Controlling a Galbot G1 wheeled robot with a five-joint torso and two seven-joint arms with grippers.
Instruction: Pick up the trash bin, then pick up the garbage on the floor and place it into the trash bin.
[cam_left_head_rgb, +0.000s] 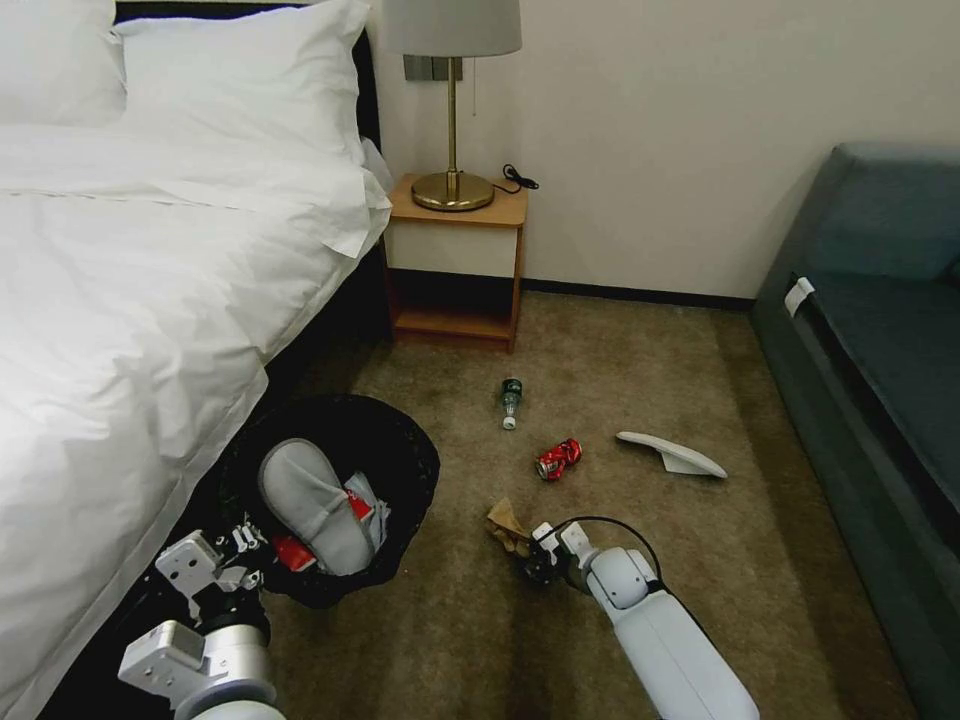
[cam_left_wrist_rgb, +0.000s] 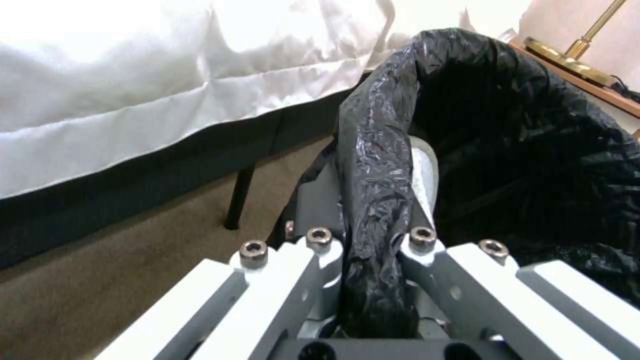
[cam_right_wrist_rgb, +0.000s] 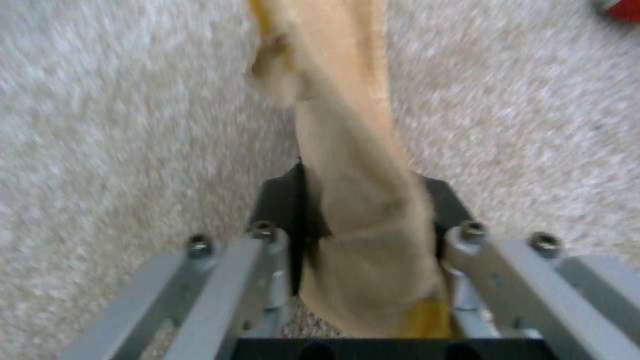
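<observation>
Right claw (cam_right_wrist_rgb: 363, 220) clamped on brown paper bag (cam_right_wrist_rgb: 347, 150), left claw (cam_left_wrist_rgb: 373, 240) clamped on trash bin (cam_left_head_rgb: 400, 450) rim (bedside)

Trash bin (cam_left_head_rgb: 400, 470): on the carpet (cam_left_head_rgb: 620, 360), beside the bed (cam_left_head_rgb: 120, 330), a slipper (cam_left_head_rgb: 315, 510) in it. Right of it: paper bag (cam_left_head_rgb: 507, 527). Beyond: can (cam_left_head_rgb: 558, 459), bottle (cam_left_head_rgb: 511, 400), second slipper (cam_left_head_rgb: 672, 455). Nightstand (cam_left_head_rgb: 455, 265) behind, a lamp (cam_left_head_rgb: 452, 100) on it.

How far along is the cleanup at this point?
Partly done. The left gripper is clamped on the trash bin rim, and a white slipper plus red litter already sit inside. In hand: the right gripper is shut on the brown paper bag. Left on the carpet: the green bottle, red can and second slipper.
</observation>
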